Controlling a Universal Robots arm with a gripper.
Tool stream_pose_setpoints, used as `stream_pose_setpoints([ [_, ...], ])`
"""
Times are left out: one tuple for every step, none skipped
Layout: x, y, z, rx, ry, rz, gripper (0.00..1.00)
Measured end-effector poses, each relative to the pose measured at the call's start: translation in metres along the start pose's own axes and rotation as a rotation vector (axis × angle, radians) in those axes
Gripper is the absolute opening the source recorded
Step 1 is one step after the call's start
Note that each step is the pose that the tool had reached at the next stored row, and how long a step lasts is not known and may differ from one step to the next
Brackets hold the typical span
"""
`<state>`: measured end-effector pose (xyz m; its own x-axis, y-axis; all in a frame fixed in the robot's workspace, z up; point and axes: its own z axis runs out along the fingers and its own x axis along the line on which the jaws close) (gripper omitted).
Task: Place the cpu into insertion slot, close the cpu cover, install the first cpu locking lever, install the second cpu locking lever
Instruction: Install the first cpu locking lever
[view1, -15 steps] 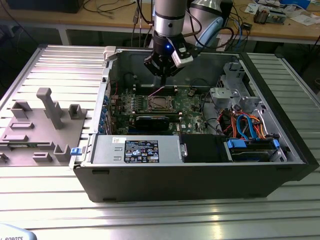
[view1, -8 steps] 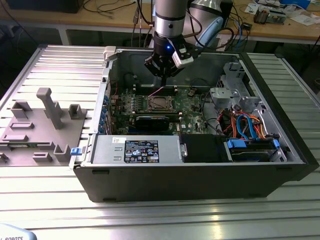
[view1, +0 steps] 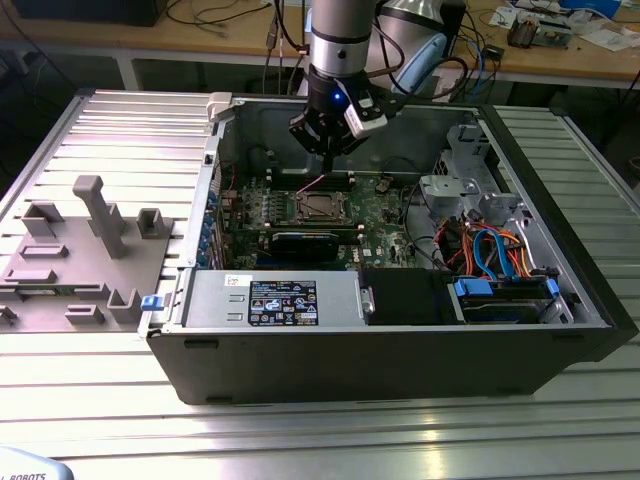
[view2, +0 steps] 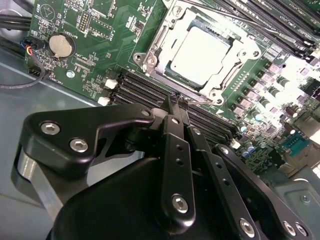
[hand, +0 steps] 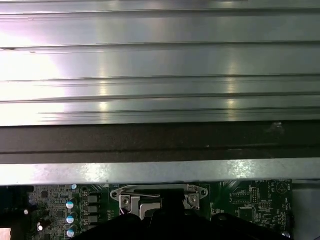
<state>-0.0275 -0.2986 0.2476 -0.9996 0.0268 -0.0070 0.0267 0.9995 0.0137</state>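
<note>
Ribbed metal surface bearing open computer case, cpu seemingly seated under cpu cover; tool pinched closed above.

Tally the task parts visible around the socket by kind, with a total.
cpu: 1, seated in the socket
cpu cover: 1, lying flat around the cpu
tool: 1, shut, hovering beside the socket over the memory slots
cpu locking lever: 2, beside the socket
Total: 5
</note>
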Motion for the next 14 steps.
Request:
stream_pose_setpoints([
  [0.0000,0.0000,0.0001,-0.0004,0.0001,0.001,0.11],
  [0.0005,0.0000,0.0003,-0.0011,0.0000,0.002,0.11],
  [0.0012,0.0000,0.0005,-0.0012,0.0000,0.002,0.11],
  [0.0024,-0.0001,0.0009,-0.0028,0.0000,0.002,0.11],
  [0.0024,0.0000,0.0015,-0.0042,0.0000,0.002,0.11],
  [0.0031,0.0000,0.0024,-0.0081,0.0002,0.002,0.11],
  [0.0041,0.0000,0.0028,-0.0098,0.0003,0.002,0.11],
  [0.0063,0.0000,0.0035,-0.0129,0.0002,0.002,0.11],
  [0.0083,0.0000,0.0042,-0.0148,0.0005,-0.001,0.11],
  [0.0094,0.0000,0.0052,-0.0166,0.0005,-0.006,0.11],
  [0.0096,0.0000,0.0059,-0.0178,0.0008,-0.013,0.11],
  [0.0096,0.0004,0.0070,-0.0189,0.0010,-0.021,0.11],
  [0.0097,0.0013,0.0083,-0.0202,0.0011,-0.026,0.11],
  [0.0097,0.0018,0.0091,-0.0215,0.0011,-0.028,0.11],
])
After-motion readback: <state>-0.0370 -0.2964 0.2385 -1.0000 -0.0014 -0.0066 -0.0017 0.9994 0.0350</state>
